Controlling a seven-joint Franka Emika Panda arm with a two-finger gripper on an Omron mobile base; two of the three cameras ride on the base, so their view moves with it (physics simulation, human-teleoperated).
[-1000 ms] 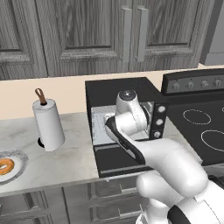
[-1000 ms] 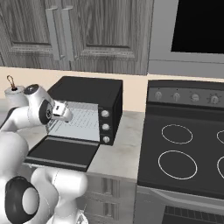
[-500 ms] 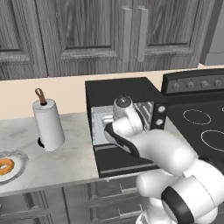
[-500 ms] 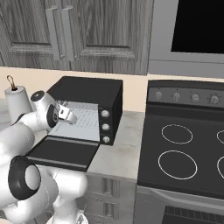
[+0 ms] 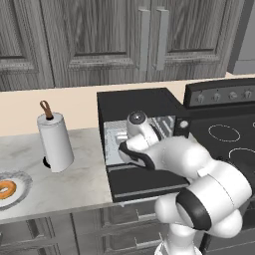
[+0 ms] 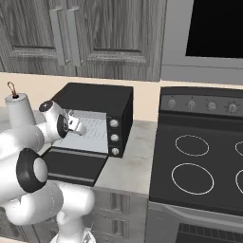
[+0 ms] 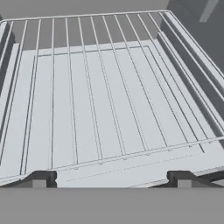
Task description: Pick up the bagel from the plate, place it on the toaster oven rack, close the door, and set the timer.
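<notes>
Silver wire fills what our hand camera looks at — the toaster oven rack (image 7: 109, 100) lies bare just ahead of the gripper (image 7: 111, 178), whose two tips stand wide apart with nothing between them. From the left base view we see the hand at the mouth of the black oven, over the door (image 5: 149, 182), which hangs open and flat. The bagel (image 5: 6, 190) is well apart from all this, resting on the plate (image 5: 22, 178) at the far left of the marble counter, beyond the paper towel roll (image 5: 55, 142).

We judge that the first step is not yet done: the bagel is unpicked and the rack empty. The next move, as we read it, calls for a long swing left past the roll, then a descent over the plate — pincer kept wide to straddle the ring before closing.
</notes>
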